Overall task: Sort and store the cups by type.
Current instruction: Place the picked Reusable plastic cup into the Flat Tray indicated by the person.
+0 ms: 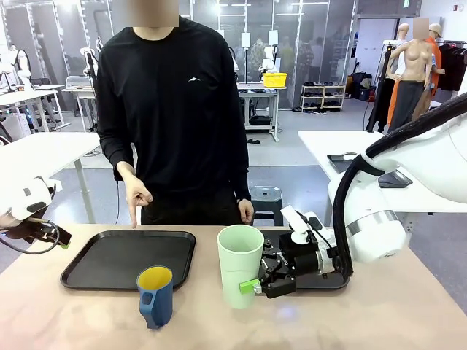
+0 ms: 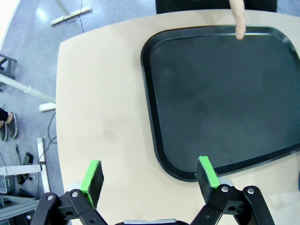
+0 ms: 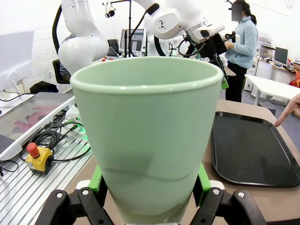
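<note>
A tall pale green tumbler (image 1: 240, 262) is held upright in the air above the table's middle, and my right gripper (image 1: 246, 286) is shut on its lower part from the right. In the right wrist view the tumbler (image 3: 147, 136) sits between the green pads (image 3: 202, 177). A dark blue mug (image 1: 155, 295) with a yellow inside stands to its left, in front of a black tray (image 1: 87, 266). My left gripper (image 1: 55, 235) hovers open at the far left; its wrist view shows the gripper (image 2: 150, 176) over bare table beside the tray (image 2: 211, 93).
A person in black stands across the table and points a finger (image 1: 134, 219) at the left tray's far edge; the same finger (image 2: 240, 21) shows in the left wrist view. A second black tray (image 1: 328, 281) lies under my right gripper. An emergency-stop box (image 3: 38, 157) sits off the table.
</note>
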Available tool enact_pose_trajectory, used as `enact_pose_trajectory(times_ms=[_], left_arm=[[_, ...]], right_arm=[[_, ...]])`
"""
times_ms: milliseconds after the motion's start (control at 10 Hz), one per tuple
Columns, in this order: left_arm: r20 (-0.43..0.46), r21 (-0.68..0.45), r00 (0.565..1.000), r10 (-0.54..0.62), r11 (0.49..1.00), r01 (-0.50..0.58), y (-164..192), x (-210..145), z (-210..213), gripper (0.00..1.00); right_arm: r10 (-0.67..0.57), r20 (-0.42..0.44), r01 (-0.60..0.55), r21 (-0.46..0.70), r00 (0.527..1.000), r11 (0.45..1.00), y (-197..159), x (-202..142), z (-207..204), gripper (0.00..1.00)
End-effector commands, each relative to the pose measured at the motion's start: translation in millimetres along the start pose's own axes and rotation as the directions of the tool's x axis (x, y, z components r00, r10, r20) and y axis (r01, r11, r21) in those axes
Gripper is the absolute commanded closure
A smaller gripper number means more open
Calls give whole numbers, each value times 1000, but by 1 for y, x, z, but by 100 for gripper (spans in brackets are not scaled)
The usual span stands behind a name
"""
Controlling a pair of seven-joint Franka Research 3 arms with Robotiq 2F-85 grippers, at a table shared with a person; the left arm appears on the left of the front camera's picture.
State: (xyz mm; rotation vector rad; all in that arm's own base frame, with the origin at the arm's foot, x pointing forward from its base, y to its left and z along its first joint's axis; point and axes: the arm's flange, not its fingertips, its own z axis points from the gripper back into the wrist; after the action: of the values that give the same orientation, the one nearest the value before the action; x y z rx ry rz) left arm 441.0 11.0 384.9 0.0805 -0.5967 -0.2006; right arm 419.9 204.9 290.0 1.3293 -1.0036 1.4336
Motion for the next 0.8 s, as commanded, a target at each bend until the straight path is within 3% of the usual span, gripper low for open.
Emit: enact_pose_trajectory(times_ms=[0, 300, 400, 700], left_arm=[[-1, 1, 1000, 4, 1000, -4, 2, 0, 0, 0], [-1, 1, 1000, 4, 1000, -4, 2, 0, 0, 0], [-1, 1, 1000, 4, 1000, -4, 2, 0, 0, 0], [-1, 1, 1000, 4, 1000, -4, 2, 0, 0, 0]], right_arm=[[2, 5, -2, 13, 1000, 1000, 0, 1, -1, 65], [2, 5, -2, 13, 1000, 1000, 0, 1, -1, 65], [0, 0, 0, 0, 1000, 1000, 0, 0, 0, 16], [-50, -89, 45, -51, 995, 998, -33, 11, -19, 16]])
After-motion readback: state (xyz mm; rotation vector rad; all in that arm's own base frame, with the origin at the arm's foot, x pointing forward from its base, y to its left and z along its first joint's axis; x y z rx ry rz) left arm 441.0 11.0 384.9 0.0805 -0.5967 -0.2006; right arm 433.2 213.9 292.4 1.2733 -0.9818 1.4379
